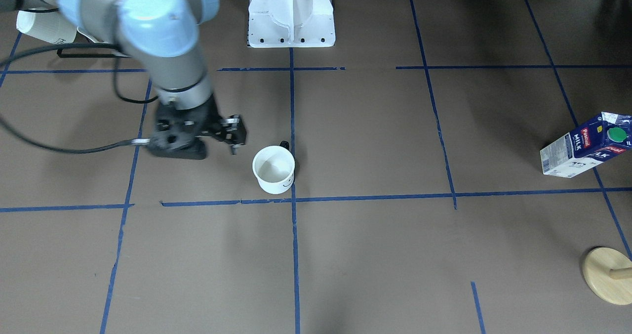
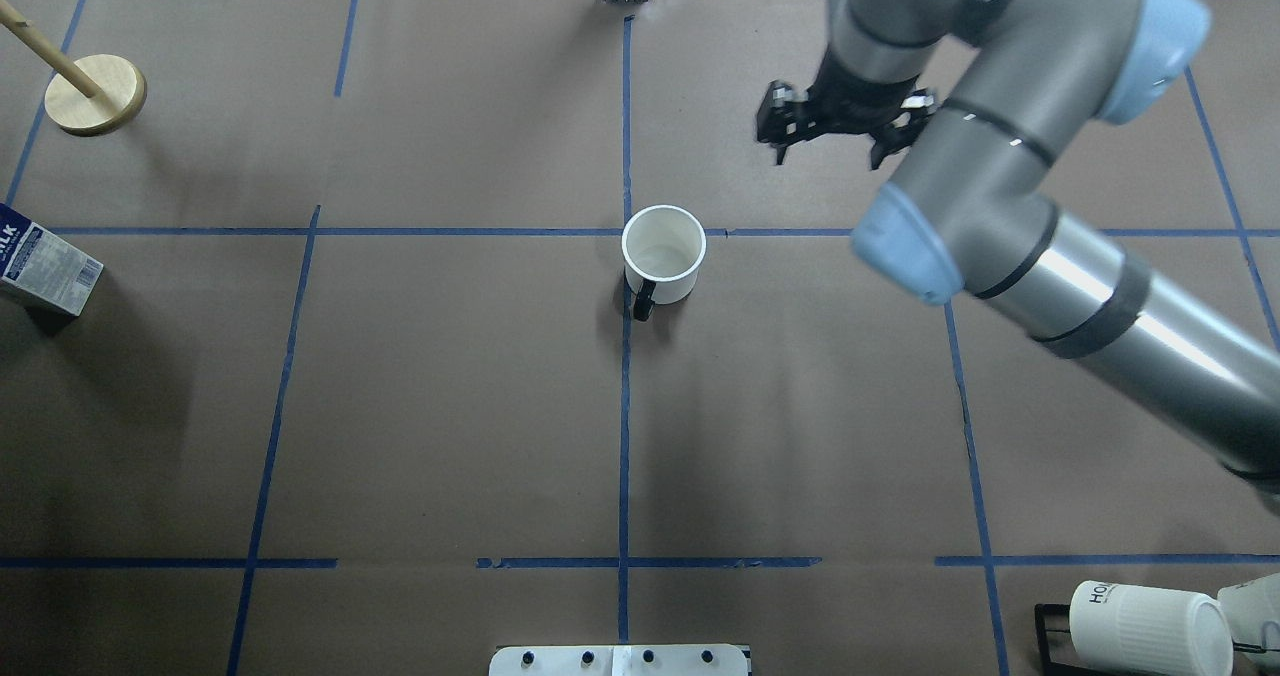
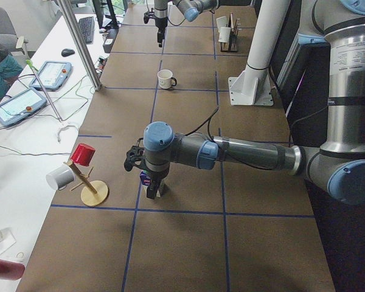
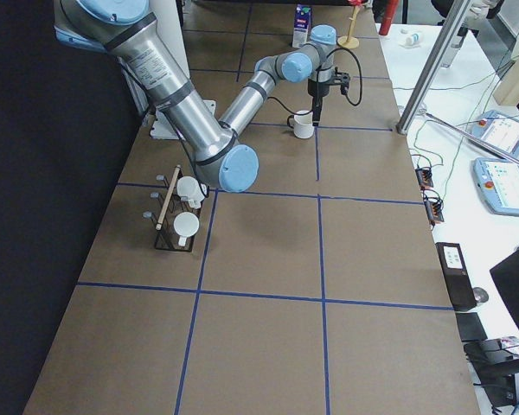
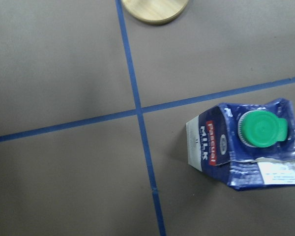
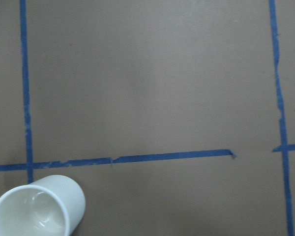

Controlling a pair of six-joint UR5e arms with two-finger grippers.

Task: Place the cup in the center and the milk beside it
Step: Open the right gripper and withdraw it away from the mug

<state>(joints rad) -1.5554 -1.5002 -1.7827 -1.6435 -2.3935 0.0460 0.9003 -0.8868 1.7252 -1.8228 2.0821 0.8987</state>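
Note:
The cup [image 2: 663, 266], a smooth white mug with a black handle, stands upright against the center tape crossing [image 2: 625, 232]. It also shows in the front view [image 1: 274, 169] and at the lower left of the right wrist view [image 6: 37, 209]. My right gripper [image 2: 828, 154] is open and empty. It hangs above the table, apart from the cup, on the far right side of it. The milk [image 1: 585, 144] stands upright far out on my left side and also shows from above in the left wrist view [image 5: 246, 142]. My left gripper [image 3: 151, 190] hovers over the milk. I cannot tell whether it is open or shut.
A wooden mug tree base [image 2: 95, 94] stands beyond the milk, and the tree carries a red cup [image 3: 83, 154]. A black rack with ribbed white mugs [image 2: 1140, 621] sits at my near right. The white pedestal [image 1: 291, 13] stands at my base.

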